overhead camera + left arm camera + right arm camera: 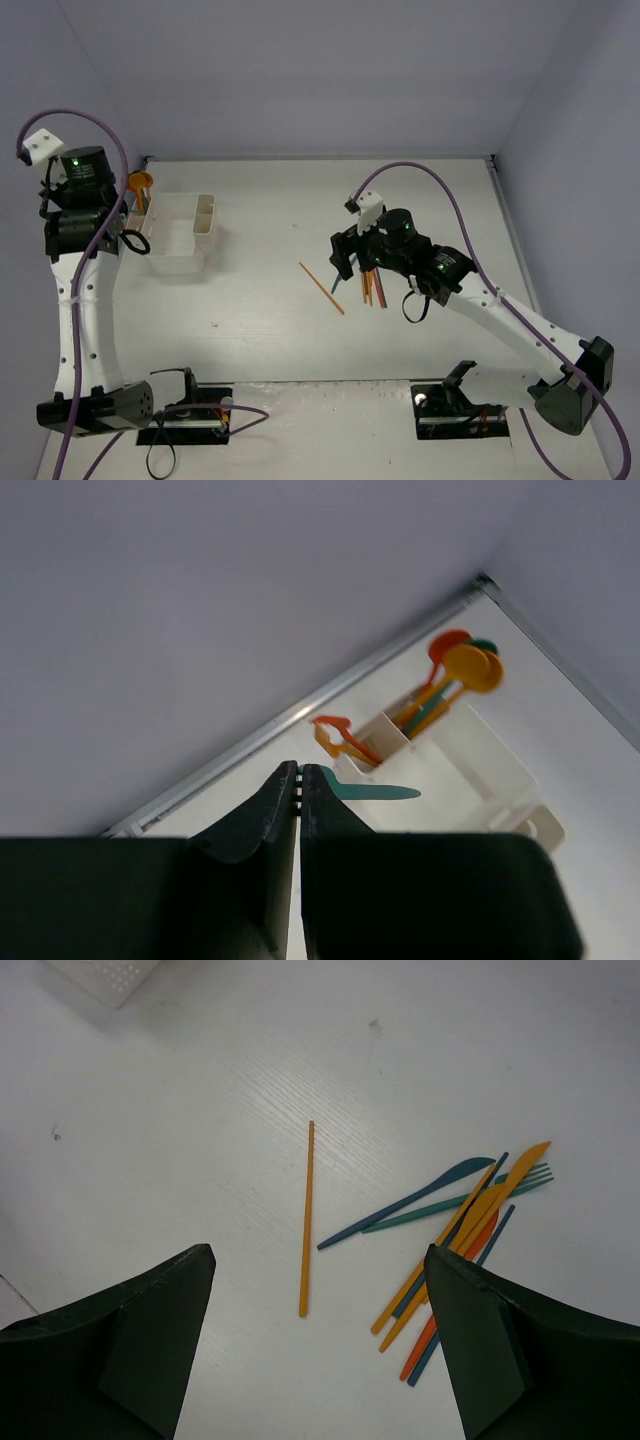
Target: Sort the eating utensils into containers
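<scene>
White table (260,330), lilac walls. At far left the left gripper (300,772) is closed above the bins (470,750). A teal utensil (375,792) sits at its tip, pinched or just lying on the rim, can't tell. Some spoons (465,665) stand in one compartment. Mid-table lie a lone orange stick (306,1220) and a loose pile (460,1230). Over them the right gripper (318,1260) is wide open and empty. Pick step: next it should drop and close on one piece.

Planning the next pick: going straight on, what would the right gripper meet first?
Probably the lone orange stick on the table, lying between the right gripper's open fingers, though depth is unclear.
</scene>
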Robot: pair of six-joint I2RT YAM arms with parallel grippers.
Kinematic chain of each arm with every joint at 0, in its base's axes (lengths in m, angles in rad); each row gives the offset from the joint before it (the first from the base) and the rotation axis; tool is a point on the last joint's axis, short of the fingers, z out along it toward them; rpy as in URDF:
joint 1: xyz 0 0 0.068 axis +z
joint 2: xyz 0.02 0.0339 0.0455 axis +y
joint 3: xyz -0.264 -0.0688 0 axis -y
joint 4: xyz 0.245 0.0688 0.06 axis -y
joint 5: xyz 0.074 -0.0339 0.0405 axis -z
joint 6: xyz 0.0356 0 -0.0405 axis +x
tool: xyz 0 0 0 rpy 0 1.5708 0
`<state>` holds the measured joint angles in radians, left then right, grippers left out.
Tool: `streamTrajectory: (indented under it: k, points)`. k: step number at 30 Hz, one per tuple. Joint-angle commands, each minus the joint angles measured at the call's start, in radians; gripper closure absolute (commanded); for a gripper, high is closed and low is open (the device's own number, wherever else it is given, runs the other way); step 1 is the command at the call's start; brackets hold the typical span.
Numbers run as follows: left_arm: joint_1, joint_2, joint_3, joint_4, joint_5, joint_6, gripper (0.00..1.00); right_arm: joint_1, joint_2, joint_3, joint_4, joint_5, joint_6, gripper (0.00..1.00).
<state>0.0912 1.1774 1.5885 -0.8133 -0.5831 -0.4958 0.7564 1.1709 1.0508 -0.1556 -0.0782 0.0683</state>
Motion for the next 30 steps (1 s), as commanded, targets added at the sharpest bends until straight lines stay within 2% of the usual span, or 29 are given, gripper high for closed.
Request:
streamTrajectory:
  k: [1,8,12,24,30]
  points:
    - [0.084,0.081,0.063,0.042,-0.075,-0.037,1.0,-0.025,-0.06,-0.014,0.048,-0.006,0.016,0.16]
    - [0.141,0.208,0.051,0.14,-0.064,-0.055,1.0,-0.076,-0.086,-0.048,0.047,-0.019,0.024,0.16]
    - [0.148,0.232,0.0,0.241,-0.054,-0.042,1.0,-0.088,-0.09,-0.053,0.046,-0.025,0.019,0.15]
    - [0.149,0.272,-0.077,0.264,-0.045,-0.026,1.0,-0.095,-0.059,-0.05,0.046,-0.031,0.027,0.15]
    - [0.149,0.263,-0.087,0.26,-0.02,-0.012,0.73,-0.097,-0.041,-0.046,0.045,-0.028,0.039,0.15]
